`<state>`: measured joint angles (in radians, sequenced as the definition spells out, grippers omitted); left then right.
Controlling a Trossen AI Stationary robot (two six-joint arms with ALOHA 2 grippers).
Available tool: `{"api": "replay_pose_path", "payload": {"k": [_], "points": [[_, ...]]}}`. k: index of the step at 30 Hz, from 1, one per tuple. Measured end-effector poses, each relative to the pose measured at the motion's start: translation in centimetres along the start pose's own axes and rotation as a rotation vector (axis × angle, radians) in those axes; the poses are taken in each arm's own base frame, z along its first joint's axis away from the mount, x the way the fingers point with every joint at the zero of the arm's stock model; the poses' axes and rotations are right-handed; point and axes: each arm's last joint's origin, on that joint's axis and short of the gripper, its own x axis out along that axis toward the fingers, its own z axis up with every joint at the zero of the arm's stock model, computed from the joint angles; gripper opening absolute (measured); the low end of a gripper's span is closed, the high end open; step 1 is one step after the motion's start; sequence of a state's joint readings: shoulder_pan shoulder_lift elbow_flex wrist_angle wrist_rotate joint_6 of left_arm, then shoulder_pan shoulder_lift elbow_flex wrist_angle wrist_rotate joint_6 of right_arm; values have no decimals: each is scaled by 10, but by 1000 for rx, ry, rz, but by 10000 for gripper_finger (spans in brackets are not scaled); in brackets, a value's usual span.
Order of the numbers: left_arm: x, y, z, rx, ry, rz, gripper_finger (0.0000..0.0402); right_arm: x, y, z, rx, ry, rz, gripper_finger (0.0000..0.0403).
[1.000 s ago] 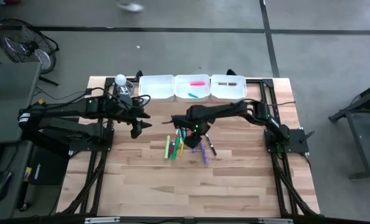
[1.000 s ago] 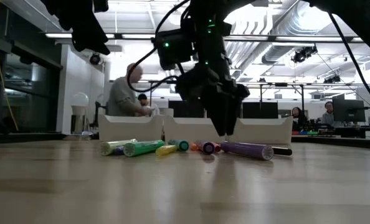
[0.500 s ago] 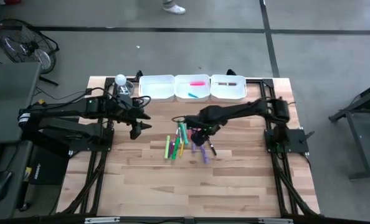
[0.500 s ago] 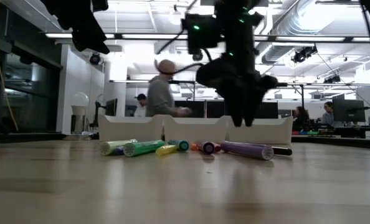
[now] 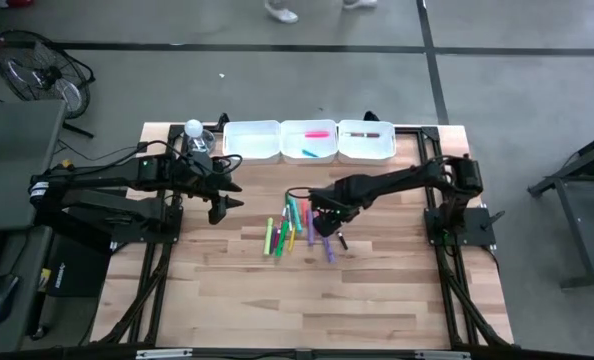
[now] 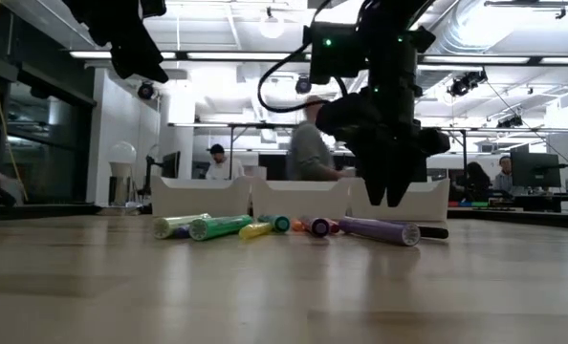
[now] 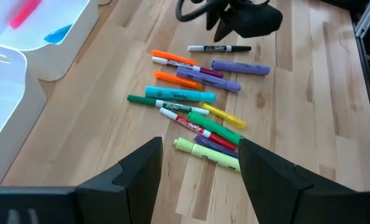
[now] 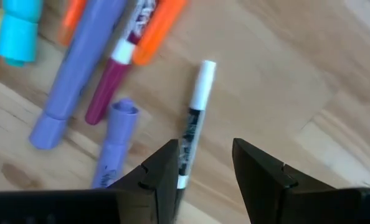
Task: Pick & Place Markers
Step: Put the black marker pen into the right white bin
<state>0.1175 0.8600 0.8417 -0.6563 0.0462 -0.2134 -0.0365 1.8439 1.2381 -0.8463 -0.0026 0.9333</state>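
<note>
From above, a wooden table (image 5: 377, 290) carries three white trays (image 5: 252, 141) along its far edge. The middle tray holds a pink and a blue marker, the right one a dark marker; most markers (image 5: 289, 224) lie loose mid-table in front of the trays, so sorting has barely begun. The right gripper (image 5: 326, 222) reaches over the pile's right side; the left gripper (image 5: 220, 207) waits left of the pile.

At table height, the right gripper (image 6: 391, 186) hangs just above the markers (image 6: 380, 229), not touching.

The left wrist camera shows its fingers (image 7: 141, 171) spread, empty.

The right wrist camera shows its fingers (image 8: 163, 171) apart, straddling a thin black-and-white marker (image 8: 194, 112) beside purple ones.
</note>
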Motion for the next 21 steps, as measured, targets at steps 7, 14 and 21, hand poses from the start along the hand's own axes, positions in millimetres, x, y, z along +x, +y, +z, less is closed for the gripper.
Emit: {"api": "replay_pose_path", "payload": {"k": [7, 14, 21], "points": [[0, 0, -1, 0, 8, -15, 207, 2, 9, -8, -2, -29, 4, 140], [0, 0, -1, 0, 8, -15, 207, 11, 8, -17, 27, -16, -11, 140], [0, 0, -1, 7, 8, -15, 207, 16, 11, -24, 23, -41, -1, 140]]}}
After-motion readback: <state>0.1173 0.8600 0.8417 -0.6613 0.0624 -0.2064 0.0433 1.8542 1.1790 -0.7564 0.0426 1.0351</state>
